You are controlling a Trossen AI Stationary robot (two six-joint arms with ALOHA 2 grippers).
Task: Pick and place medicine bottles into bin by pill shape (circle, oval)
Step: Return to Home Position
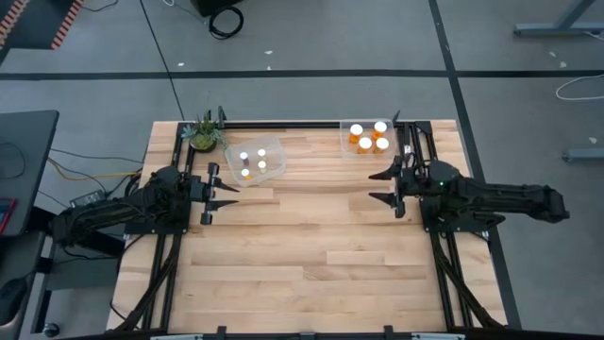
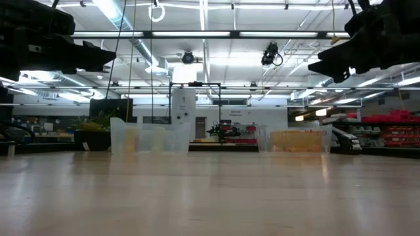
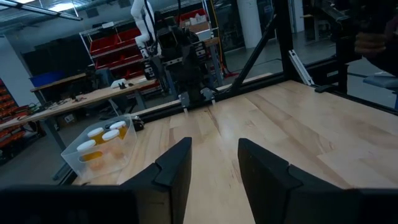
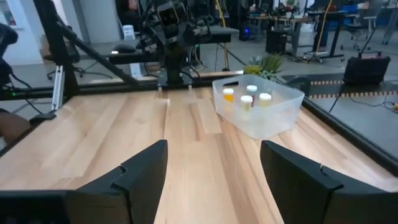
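Several narrow medicine bottles with white caps (image 1: pixel 253 161) stand in a clear bin (image 1: pixel 274 146) at the far left; they also show in the right wrist view (image 4: pixel 247 99). Several wider orange bottles (image 1: pixel 369 138) stand in a second clear bin (image 1: pixel 345 144) at the far right, which also shows in the left wrist view (image 3: pixel 103 140). My left gripper (image 1: pixel 233 195) hovers open and empty just near of the left bin. My right gripper (image 1: pixel 376 186) hovers open and empty just near of the right bin. The two grippers face each other across the table.
A small green plant (image 1: pixel 204 132) stands at the far left corner beside the left bin. Black frame rails (image 1: pixel 283 124) run along the table's far edge and sides. Bare wood (image 1: pixel 302 255) fills the middle and the near half of the table.
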